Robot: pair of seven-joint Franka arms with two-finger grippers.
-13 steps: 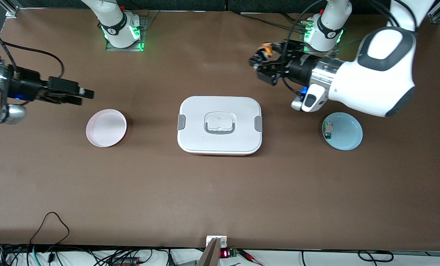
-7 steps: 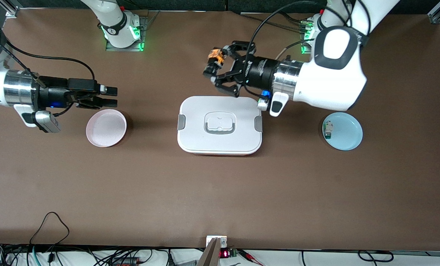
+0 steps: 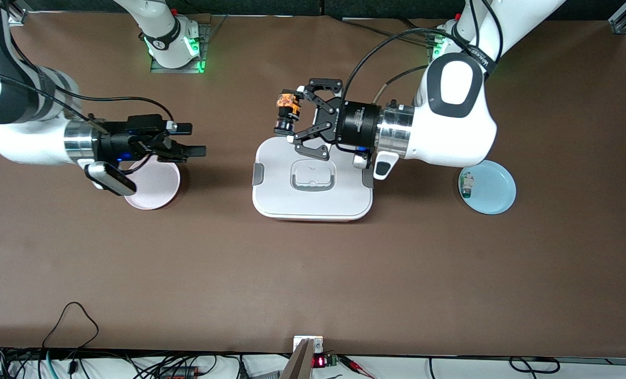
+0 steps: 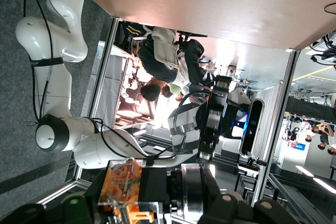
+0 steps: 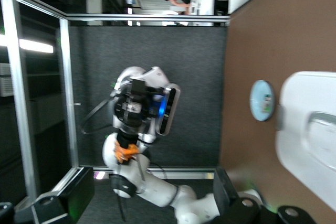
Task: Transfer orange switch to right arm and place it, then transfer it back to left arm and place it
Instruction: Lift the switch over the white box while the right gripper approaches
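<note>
The orange switch [image 3: 286, 110], a small black cylinder with an orange end, is up in the air with my left gripper [image 3: 292, 118] shut on it. Both hang over the edge of the white box [image 3: 313, 202] that lies farther from the front camera. In the left wrist view the orange switch [image 4: 123, 182] fills the space between the jaws. My right gripper [image 3: 189, 139] is open and holds nothing, over the rim of the pink plate [image 3: 155, 192] on the box's side. It faces the switch, and the right wrist view shows the orange switch [image 5: 125, 151] some way off from it.
A light blue plate [image 3: 494, 197] lies toward the left arm's end of the table, with a small white-and-green component [image 3: 466, 184] on it. The box [image 5: 310, 129] stands between the two plates. Cables run along the table's edge nearest the front camera.
The left arm has swung the switch from near its own base to above the box's edge. The right gripper has travelled from its end of the table to above the pink plate.
</note>
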